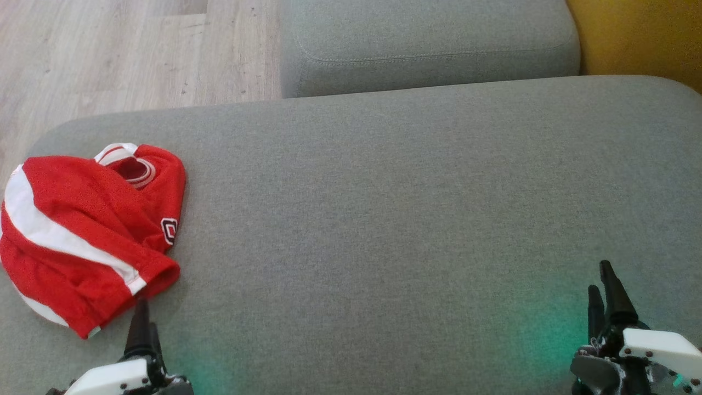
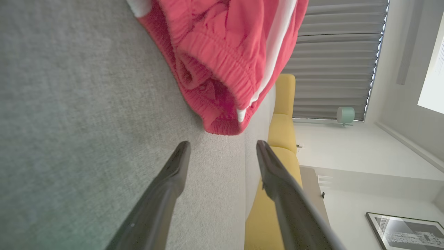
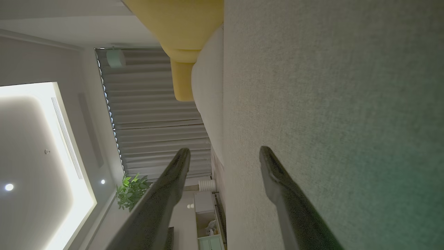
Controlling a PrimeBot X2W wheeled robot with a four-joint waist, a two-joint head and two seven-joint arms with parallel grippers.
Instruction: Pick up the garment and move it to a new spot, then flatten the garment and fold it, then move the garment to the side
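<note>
- Head view: a red garment [image 1: 88, 230] with a broad white stripe lies crumpled at the left end of a grey sofa seat [image 1: 395, 208], just ahead of the left gripper [image 1: 141, 307] and slightly to its left.
- The heap is longest from far to near. A rimmed opening banded in red and white sits at its far end, and a stitched hem at its near right corner points back toward the left gripper's dark fingers.
- The white stripe crosses the cloth on a diagonal, from the far left down to that near hem.
- The right gripper [image 1: 599, 277] hangs over bare grey fabric, well apart from the garment across the width of the seat. Its two fingers are parted and hold nothing.
- Left wrist view: the left gripper [image 2: 222, 144] has its jaws spread wide and empty over the seat [image 2: 86, 104].
- The garment [image 2: 222, 52] sits directly beyond the fingertips, close but not touching. A gathered, elasticated hem faces the jaws and the white stripe runs away from them.
- A yellow cushion [image 2: 282, 132] and grey curtains [image 2: 336, 69] lie beyond.
- Right wrist view: the right gripper [image 3: 224, 150] is equally wide open and empty. One finger is over the grey seat [image 3: 329, 86]; the other is seen against the curtains [image 3: 152, 121], with a yellow cushion [image 3: 180, 21] beyond the tips.
</note>
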